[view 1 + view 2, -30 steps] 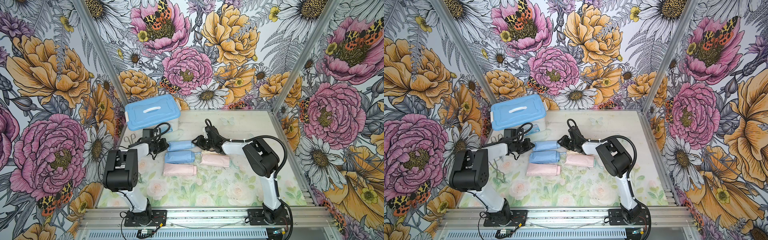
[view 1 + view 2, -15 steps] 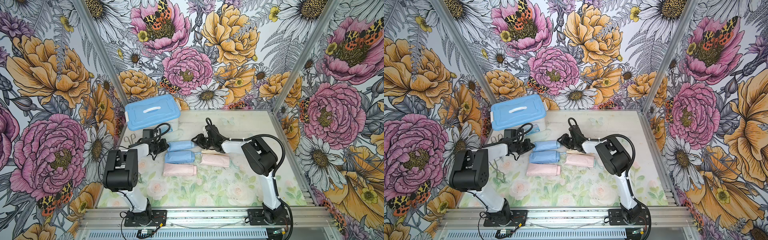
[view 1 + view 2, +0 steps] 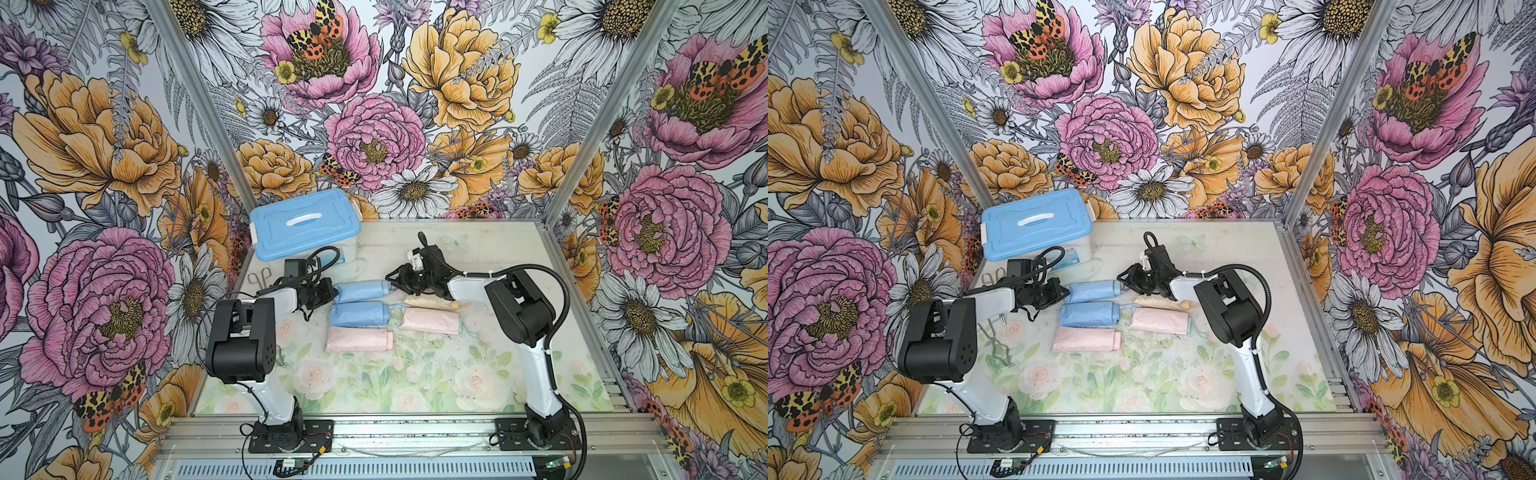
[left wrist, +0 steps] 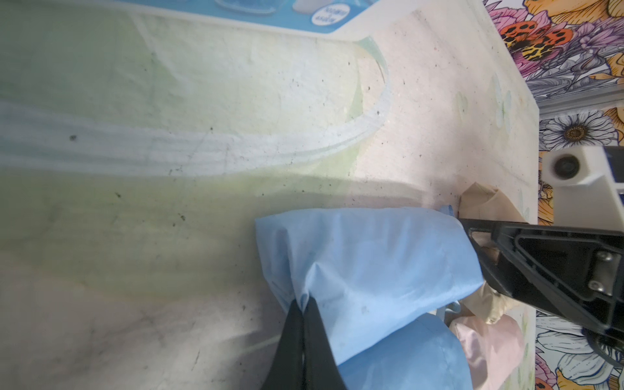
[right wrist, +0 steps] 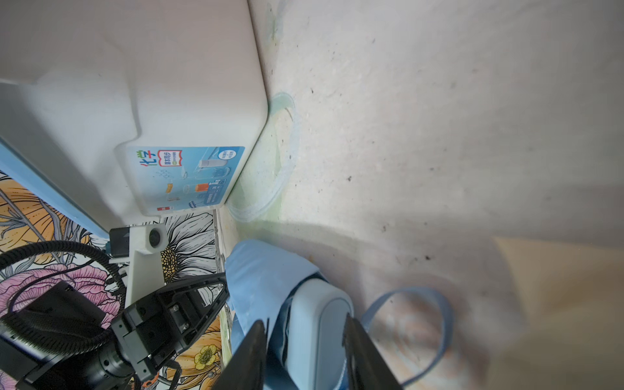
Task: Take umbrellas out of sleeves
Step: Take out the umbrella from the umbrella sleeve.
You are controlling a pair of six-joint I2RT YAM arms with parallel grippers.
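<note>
The left jaws are closed, pinching a fold of fabric at the closed end of the far blue sleeve (image 3: pixel 360 291) (image 4: pixel 371 270), which lies flat on the counter (image 3: pixel 415 374) just in front of the blue-lidded box (image 3: pixel 305 224). At the sleeve's other end the right jaws are open around the pale handle (image 5: pixel 324 304) of the blue umbrella that is inside it, and its wrist loop (image 5: pixel 410 292) lies slack on the counter beside them. So the two arms meet across this one sleeve, at opposite ends. Just in front of it lies a second blue sleeve (image 3: pixel 359 313), the two nearly touching, and in front of that lies a pink sleeve (image 3: pixel 357 338). On the right side a cream-yellow sleeve (image 3: pixel 428 302) lies partly under the right arm's wrist, with another pink sleeve (image 3: pixel 430 321) just in front of it. The box stands in the back left corner, close behind the left arm's wrist, so room is tight there. A pair of scissors (image 3: pixel 258 274) lies near the left edge, beside the left forearm. Floral walls (image 3: pixel 374 124) close the counter on the left, back and right, and a metal rail (image 3: pixel 415 428) carrying both arm bases runs along the front. Open counter lies in front of the sleeves and across the back right.
</note>
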